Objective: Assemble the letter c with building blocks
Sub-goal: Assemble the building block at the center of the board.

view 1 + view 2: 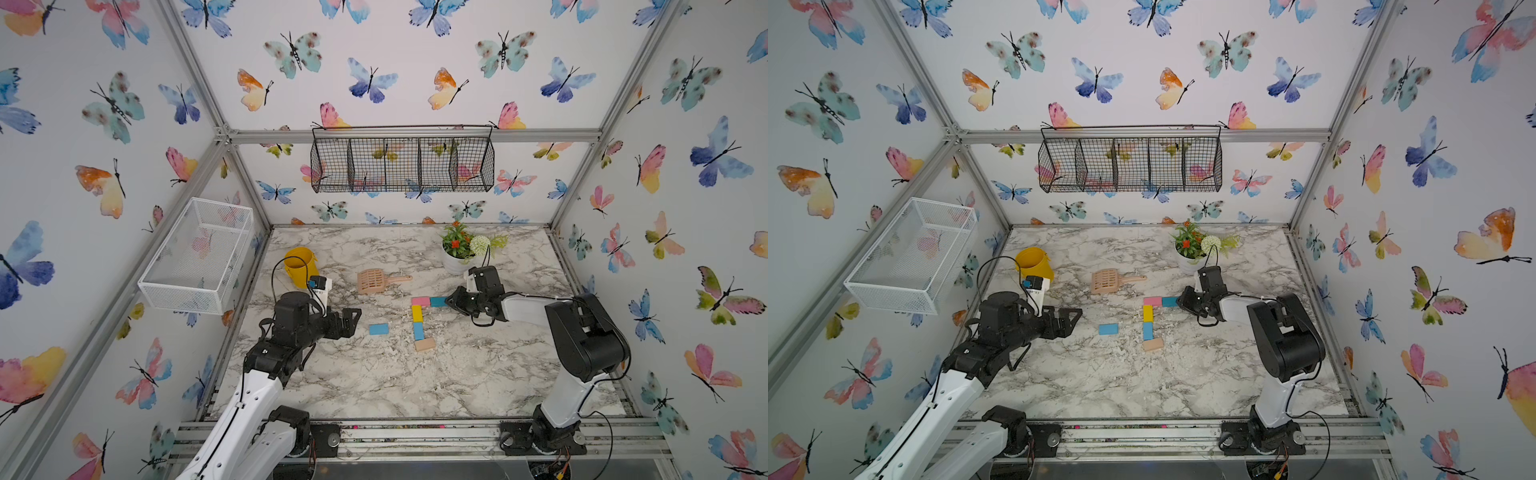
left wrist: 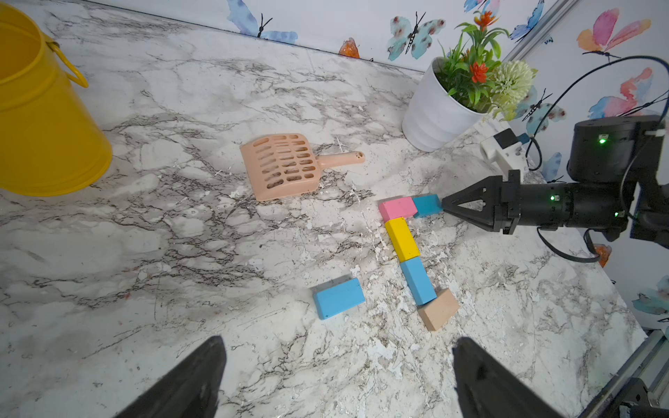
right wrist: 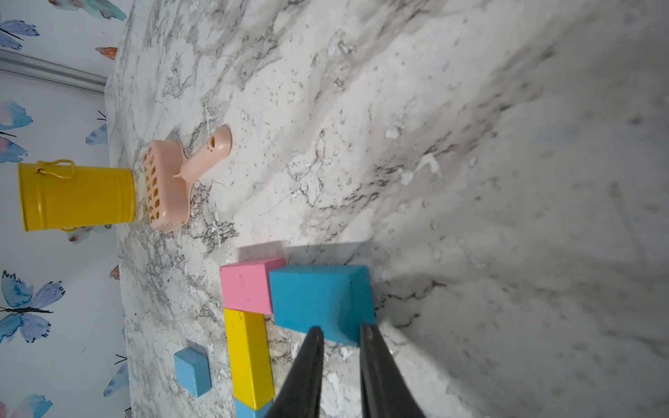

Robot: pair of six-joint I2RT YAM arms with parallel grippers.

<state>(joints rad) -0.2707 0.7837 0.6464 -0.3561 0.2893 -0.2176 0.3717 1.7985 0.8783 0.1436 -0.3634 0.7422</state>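
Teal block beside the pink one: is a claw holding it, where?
Cannot be told: the right claw, tips narrowed, meets the teal rectangular block at its end away from the pink block; no clear pinch shows; the left claw is empty.

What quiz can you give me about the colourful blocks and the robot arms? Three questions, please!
1. Pick one: which colour of block is closest to the right end effector? A pink, B teal, C tan.
2. True or false: the lone blue block touches the yellow block.
3. Count: how many blocks lie on the table?
Key: 1 B, the teal block. 2 False, it lies apart. 3 Six.
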